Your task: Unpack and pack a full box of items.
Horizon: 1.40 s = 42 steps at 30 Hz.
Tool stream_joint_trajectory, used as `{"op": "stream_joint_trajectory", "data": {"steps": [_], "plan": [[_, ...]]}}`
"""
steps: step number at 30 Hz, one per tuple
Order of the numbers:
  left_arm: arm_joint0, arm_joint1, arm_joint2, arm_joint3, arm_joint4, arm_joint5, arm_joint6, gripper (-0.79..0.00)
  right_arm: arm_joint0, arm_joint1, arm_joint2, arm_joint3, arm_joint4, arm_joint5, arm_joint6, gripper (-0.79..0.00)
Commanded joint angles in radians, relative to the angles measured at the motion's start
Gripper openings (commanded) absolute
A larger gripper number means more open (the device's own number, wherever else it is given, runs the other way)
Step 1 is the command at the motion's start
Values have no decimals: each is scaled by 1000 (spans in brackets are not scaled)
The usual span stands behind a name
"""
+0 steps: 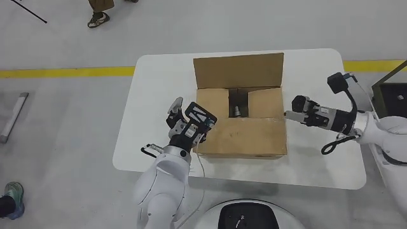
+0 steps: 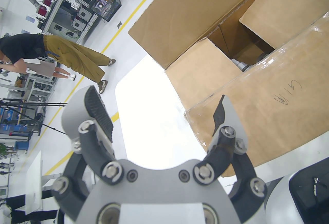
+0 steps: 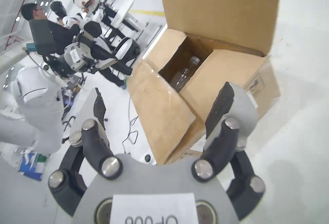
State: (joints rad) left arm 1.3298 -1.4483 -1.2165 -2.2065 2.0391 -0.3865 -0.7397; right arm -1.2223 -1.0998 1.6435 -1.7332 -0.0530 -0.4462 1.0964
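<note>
Sitting in the middle of a white table [image 1: 152, 102]: a cardboard box [image 1: 240, 137], holding its far flap upright, folding both side flaps inward and tilting the near flap inward, its free edge raised. Showing through the gap between the flaps, low inside: a clear plastic bottle, partly hidden. Hovering just beside the box's near left corner: the left gripper [image 2: 156, 92], spreading its fingers wide and gripping nothing; impossible to tell whether touching the cardboard. Hanging just off the box's right side, pointing toward it: the right gripper [image 3: 162, 87], likewise gaping wide and clasping nothing, staying apart from the box wall.
</note>
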Motion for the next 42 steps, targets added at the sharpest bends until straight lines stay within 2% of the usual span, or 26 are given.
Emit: {"op": "stream_joint_trajectory", "data": {"steps": [1, 12, 24, 30, 34, 42], "plan": [[0, 0, 0, 0, 0, 0, 0, 0, 24, 5, -13, 26, 21, 1, 71, 0], [0, 0, 0, 0, 0, 0, 0, 0, 32, 8, -25, 38, 20, 4, 82, 0], [0, 0, 0, 0, 0, 0, 0, 0, 61, 15, -123, 79, 26, 27, 66, 0], [0, 0, 0, 0, 0, 0, 0, 0, 57, 23, -123, 62, 153, -36, 110, 0], [0, 0, 0, 0, 0, 0, 0, 0, 40, 33, -109, 55, 244, -70, 195, 0], [0, 0, 0, 0, 0, 0, 0, 0, 30, 57, -141, 48, 154, -79, 198, 0]]}}
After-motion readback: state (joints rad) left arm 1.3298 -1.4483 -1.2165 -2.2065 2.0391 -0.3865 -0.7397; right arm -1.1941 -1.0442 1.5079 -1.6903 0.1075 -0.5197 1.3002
